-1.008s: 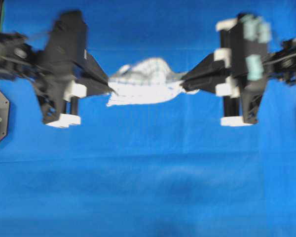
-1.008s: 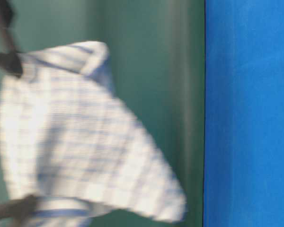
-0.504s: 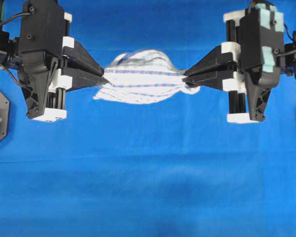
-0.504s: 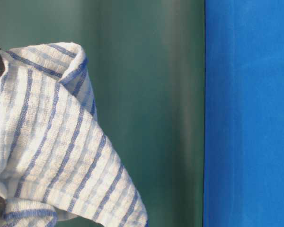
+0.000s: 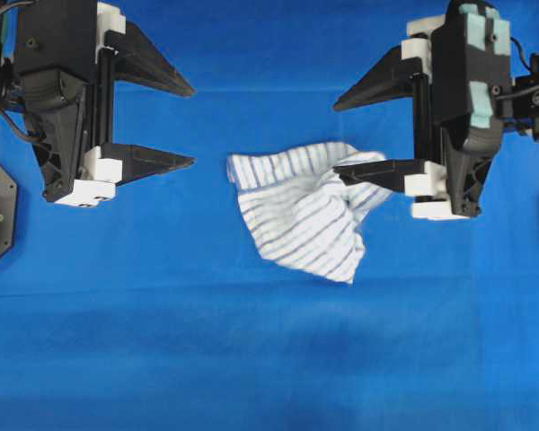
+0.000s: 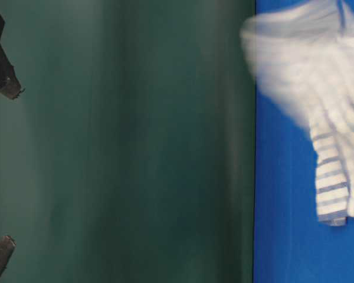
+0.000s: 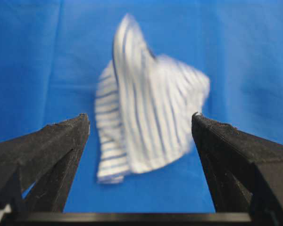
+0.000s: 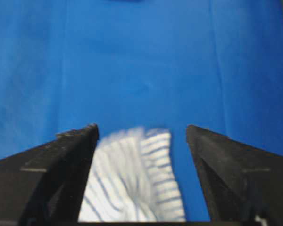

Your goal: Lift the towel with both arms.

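The white, blue-striped towel (image 5: 301, 211) is loose and crumpled over the blue table cover (image 5: 251, 359), and motion blur smears it in the side and wrist views. My left gripper (image 5: 193, 126) stands open to the towel's left, well apart from it. In the left wrist view the towel (image 7: 146, 103) shows beyond the spread fingers (image 7: 61, 141). My right gripper (image 5: 335, 136) is open too; its lower finger overlaps the towel's right edge from above. The right wrist view shows the towel (image 8: 132, 183) below and between the fingers (image 8: 226, 160). Neither gripper holds anything.
The blue cover spreads wide in front of the towel. A green backdrop (image 6: 135, 147) fills most of the table-level view, where two black fingertips (image 6: 9, 85) poke in at the left edge and the towel (image 6: 330, 130) is against the blue.
Both grippers, which held the towel stretched between them, have opened and let it go. The towel has dropped away toward the table and shifted right.
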`<state>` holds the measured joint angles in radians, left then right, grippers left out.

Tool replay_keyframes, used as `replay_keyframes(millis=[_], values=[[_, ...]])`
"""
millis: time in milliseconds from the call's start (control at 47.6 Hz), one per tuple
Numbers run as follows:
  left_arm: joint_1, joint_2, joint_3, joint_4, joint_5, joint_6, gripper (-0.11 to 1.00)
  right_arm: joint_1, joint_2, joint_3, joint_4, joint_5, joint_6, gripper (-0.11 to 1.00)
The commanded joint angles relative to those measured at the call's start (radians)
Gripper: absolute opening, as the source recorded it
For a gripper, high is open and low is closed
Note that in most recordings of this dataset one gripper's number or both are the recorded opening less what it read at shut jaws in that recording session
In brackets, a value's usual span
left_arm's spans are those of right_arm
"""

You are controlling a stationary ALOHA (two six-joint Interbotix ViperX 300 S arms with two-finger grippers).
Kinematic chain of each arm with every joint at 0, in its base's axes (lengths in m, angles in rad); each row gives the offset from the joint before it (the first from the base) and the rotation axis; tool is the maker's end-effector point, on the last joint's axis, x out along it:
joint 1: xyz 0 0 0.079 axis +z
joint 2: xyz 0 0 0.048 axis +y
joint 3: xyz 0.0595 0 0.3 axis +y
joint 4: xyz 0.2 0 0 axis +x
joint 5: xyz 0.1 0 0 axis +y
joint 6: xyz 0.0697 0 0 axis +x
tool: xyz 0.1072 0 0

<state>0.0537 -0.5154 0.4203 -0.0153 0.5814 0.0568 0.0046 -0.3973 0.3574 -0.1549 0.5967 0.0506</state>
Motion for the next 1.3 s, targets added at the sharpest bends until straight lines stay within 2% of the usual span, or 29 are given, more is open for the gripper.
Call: replay_keyframes(millis=[0, 231, 483, 672, 987, 1280], values=[[-0.003, -0.011, -0.009, -0.003, -0.009, -0.003, 0.85, -0.002, -0.005, -0.026, -0.006, 0.002, 0.002, 0.67], [-0.044, 0.025, 0.029, -0.003, -0.038, -0.003, 0.85, 0.006, 0.006, 0.012, 0.005, 0.0, 0.012, 0.67], [-0.1, 0.152, 0.13, -0.003, -0.209, -0.003, 0.85, 0.072, 0.08, 0.129, 0.058, -0.029, 0.014, 0.67], [-0.106, 0.261, 0.183, -0.003, -0.328, -0.002, 0.85, 0.124, 0.156, 0.192, 0.077, -0.097, 0.015, 0.67], [-0.114, 0.46, 0.227, -0.003, -0.394, 0.015, 0.85, 0.166, 0.302, 0.284, 0.091, -0.206, 0.017, 0.67], [-0.124, 0.617, 0.222, -0.003, -0.492, 0.031, 0.85, 0.167, 0.413, 0.334, 0.095, -0.348, 0.084, 0.67]])
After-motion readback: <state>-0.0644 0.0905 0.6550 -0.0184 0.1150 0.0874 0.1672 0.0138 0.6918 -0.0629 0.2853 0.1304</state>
